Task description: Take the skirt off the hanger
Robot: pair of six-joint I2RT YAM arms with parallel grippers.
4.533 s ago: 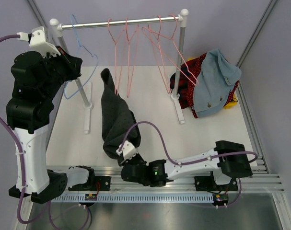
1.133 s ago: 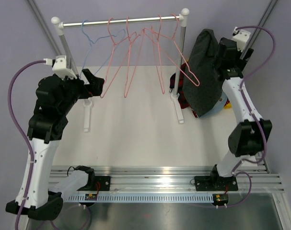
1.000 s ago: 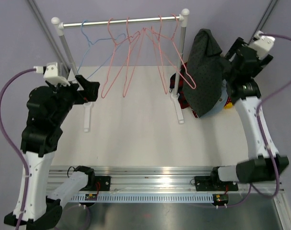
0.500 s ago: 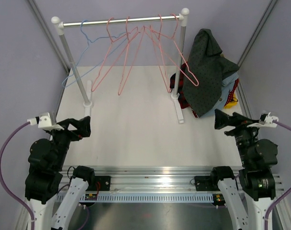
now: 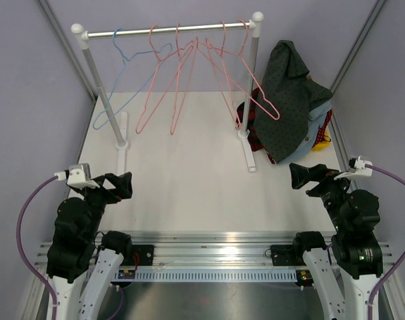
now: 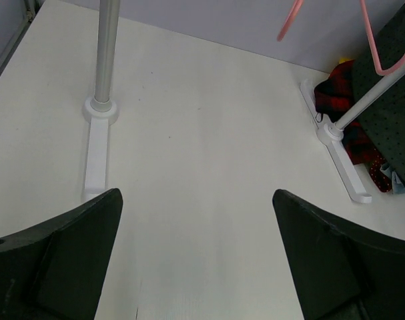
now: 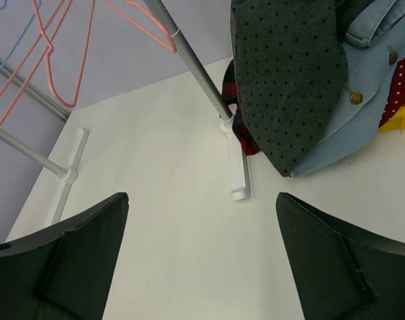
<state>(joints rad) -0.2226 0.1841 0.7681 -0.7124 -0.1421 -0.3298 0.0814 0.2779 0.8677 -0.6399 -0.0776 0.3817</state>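
The dark grey dotted skirt lies draped over the heap of clothes at the back right, off any hanger; it also shows in the right wrist view and at the edge of the left wrist view. Bare pink hangers and a blue hanger dangle from the rail. My left gripper is open and empty over the near left of the table. My right gripper is open and empty at the near right, well in front of the skirt.
Under the skirt lie a blue denim garment and red fabric. The rack's two posts stand on white feet. One pink hanger juts past the right post. Grey walls close in both sides.
The left arm has drawn back from the rack toward the near edge of the table, and the right arm has moved out to the right. The skirt stays on the heap, free of the right gripper. The hangers swing slightly.
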